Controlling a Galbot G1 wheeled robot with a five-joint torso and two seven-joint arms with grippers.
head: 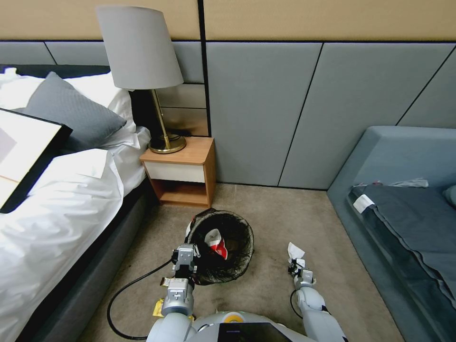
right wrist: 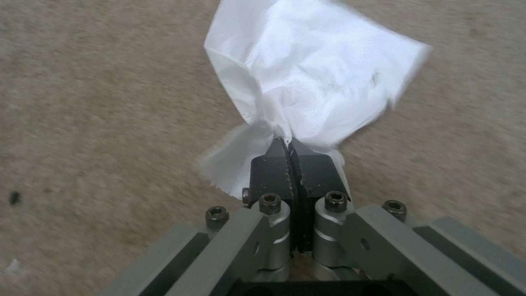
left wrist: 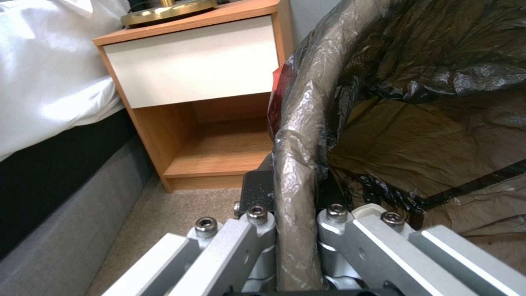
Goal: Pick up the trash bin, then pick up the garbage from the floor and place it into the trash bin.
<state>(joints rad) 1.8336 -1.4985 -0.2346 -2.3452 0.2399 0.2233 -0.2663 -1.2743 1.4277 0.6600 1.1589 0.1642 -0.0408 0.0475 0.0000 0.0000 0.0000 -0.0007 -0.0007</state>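
Both pincers were clenched: the left pincer (head: 186,260) gripped the left rim of the trash bin (head: 240,266), and the right pincer (head: 296,266) pinched a white paper slip (head: 295,251).

Taking the bin as the landmark, the bed (head: 61,199) ran along its left side, and the grey sofa (head: 403,209) stood well apart on its right. A wooden nightstand (head: 183,171) stood just beyond the bin, carrying a brass lamp (head: 142,71).

The bin itself, lined with a black bag, tilted its mouth toward the robot above the carpet (head: 285,209). A red-and-white snack packet (head: 216,243) lay inside it. The paper slip was held to the right of the bin, clear of it. A yellow-gold wrapper (head: 158,308) lay on the carpet nearer than the bin, beside the left arm.
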